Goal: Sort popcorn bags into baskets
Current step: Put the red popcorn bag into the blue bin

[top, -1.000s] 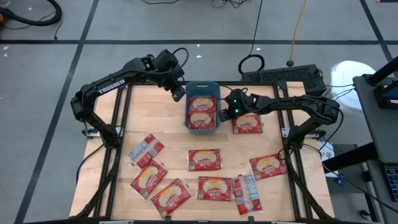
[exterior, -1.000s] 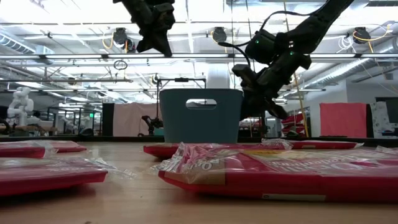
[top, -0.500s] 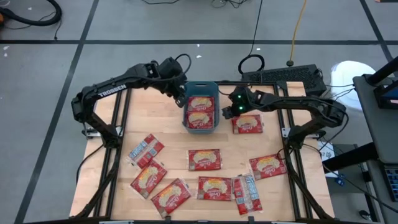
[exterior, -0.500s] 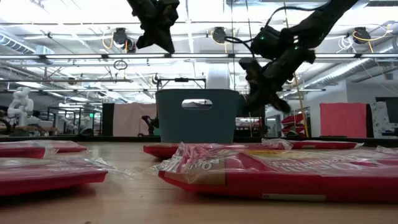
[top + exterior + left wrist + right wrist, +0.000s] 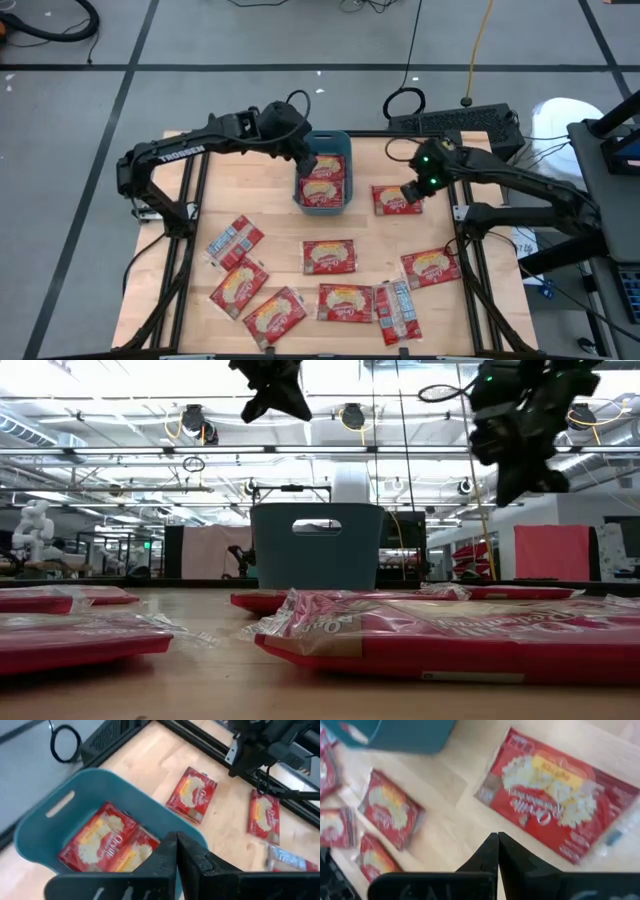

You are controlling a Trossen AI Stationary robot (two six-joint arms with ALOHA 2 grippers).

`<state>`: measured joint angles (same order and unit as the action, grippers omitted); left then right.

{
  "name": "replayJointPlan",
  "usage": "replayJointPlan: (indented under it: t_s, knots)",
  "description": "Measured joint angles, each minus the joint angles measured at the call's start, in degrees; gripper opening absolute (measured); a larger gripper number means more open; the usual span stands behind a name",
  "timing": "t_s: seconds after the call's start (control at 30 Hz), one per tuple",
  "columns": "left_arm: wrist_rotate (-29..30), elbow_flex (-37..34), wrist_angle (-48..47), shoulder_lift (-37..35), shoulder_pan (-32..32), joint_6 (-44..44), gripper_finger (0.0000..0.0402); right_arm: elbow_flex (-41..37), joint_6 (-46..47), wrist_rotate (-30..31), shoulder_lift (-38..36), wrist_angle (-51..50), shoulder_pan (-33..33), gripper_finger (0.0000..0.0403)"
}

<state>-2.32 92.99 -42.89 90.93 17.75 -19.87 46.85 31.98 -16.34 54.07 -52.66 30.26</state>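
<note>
The teal basket (image 5: pixel 324 205) stands at the table's far middle with two red popcorn bags (image 5: pixel 102 845) lying flat inside it. My left gripper (image 5: pixel 308 163) hangs shut and empty above the basket's left rim (image 5: pixel 30 827). My right gripper (image 5: pixel 411 192) is shut and empty, well above a popcorn bag (image 5: pixel 560 795) that lies flat on the table right of the basket. Several more bags lie flat nearer the front: one in the middle (image 5: pixel 329 256), one at the right (image 5: pixel 430 266), and two showing a silvery back (image 5: pixel 235 240) (image 5: pixel 398 310).
Black frame rails run along the table's left (image 5: pixel 188 215) and right (image 5: pixel 462 235) sides. A keyboard (image 5: pixel 455 122) and a coiled cable (image 5: pixel 404 103) lie beyond the far edge. Bare wood shows between the basket and the front rows of bags.
My right gripper has drawn away from the basket's right side toward the table's right edge and risen, ending over the bag beside the basket. My left gripper has swung toward the table's right, from left of the basket to over its left rim. Both stay shut.
</note>
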Motion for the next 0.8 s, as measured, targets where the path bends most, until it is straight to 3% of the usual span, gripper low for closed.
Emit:
replayJointPlan:
  t_s: [0.3,0.5,0.67,0.8]
  knots:
    - [0.05,-0.04,-2.56,4.10,-5.60,-2.80,0.0053,0.00,-1.31,0.06,-2.68,-5.86,-0.40,0.0049]
    - [6.86,-0.02,-2.63,6.44,-14.06,9.86,0.0139,-0.02,-3.03,-0.36,-4.76,-6.75,-3.07,0.0075]
    - [11.00,0.00,-3.64,10.84,-17.37,10.26,0.0216,-0.04,-2.96,-0.15,-6.67,-6.97,-4.15,0.0088]
    - [14.31,-0.04,-5.03,13.46,-18.70,6.78,0.0239,-0.04,-4.46,-0.29,-7.71,-6.94,-4.54,0.0097]
